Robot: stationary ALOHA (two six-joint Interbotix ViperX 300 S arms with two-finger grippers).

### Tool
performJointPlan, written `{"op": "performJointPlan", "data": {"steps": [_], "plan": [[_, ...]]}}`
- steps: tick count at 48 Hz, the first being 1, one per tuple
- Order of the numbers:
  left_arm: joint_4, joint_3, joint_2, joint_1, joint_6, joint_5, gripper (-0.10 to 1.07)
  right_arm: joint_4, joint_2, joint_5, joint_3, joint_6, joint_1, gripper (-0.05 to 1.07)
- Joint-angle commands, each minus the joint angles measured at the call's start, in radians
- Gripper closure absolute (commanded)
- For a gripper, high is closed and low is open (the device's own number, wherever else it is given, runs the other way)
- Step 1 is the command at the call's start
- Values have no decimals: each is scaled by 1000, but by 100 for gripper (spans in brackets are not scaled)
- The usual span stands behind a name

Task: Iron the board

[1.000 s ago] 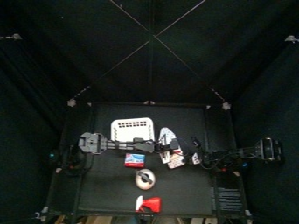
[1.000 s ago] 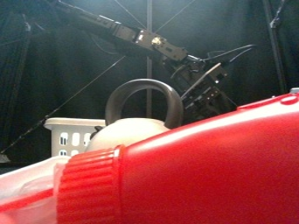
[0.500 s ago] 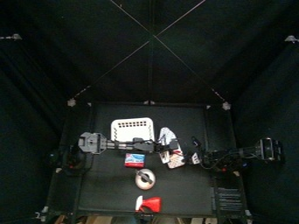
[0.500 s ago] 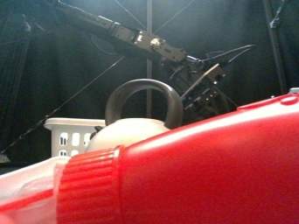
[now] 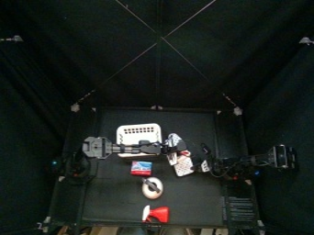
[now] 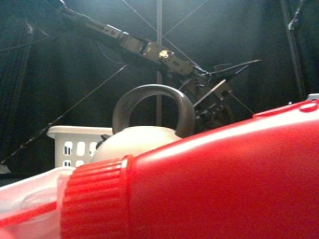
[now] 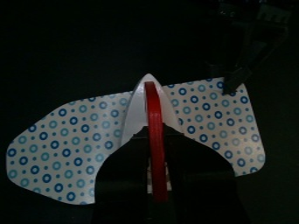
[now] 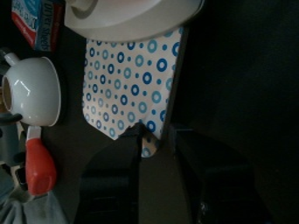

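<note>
The board, covered in white cloth with blue rings, lies right of the table's middle; it also shows in the left wrist view and the right wrist view. My left gripper hangs above it, shut on a narrow red and white iron seen edge-on over the board's middle. My right gripper is at the board's right corner, and in its wrist view the jaws close on that corner.
A white basket stands at the back. A blue and red box lies left of the board. A white pot with a ring handle and a red piece sit near the front edge, filling the front view.
In the top view the left arm has moved a little toward the back. The right arm and the board have stayed in place.
</note>
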Motion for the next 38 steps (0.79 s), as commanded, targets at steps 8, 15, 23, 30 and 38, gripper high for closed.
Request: {"op": "performJointPlan", "data": {"steps": [8, 15, 23, 30, 38], "plan": [[14, 0, -11, 74, -2, 32, 52, -3, 9, 21, 3, -6, -2, 56], [14, 3, -11, 103, -2, 41, 52, -3, 9, 21, 3, -6, -2, 56], [15, 9, -11, 129, -2, 41, 52, -3, 11, 21, 3, -6, -2, 56], [14, 9, -11, 146, -2, 41, 52, -3, 11, 21, 3, -6, -2, 56], [15, 11, -12, 153, -2, 41, 52, -3, 11, 23, 3, -6, -2, 56]]}}
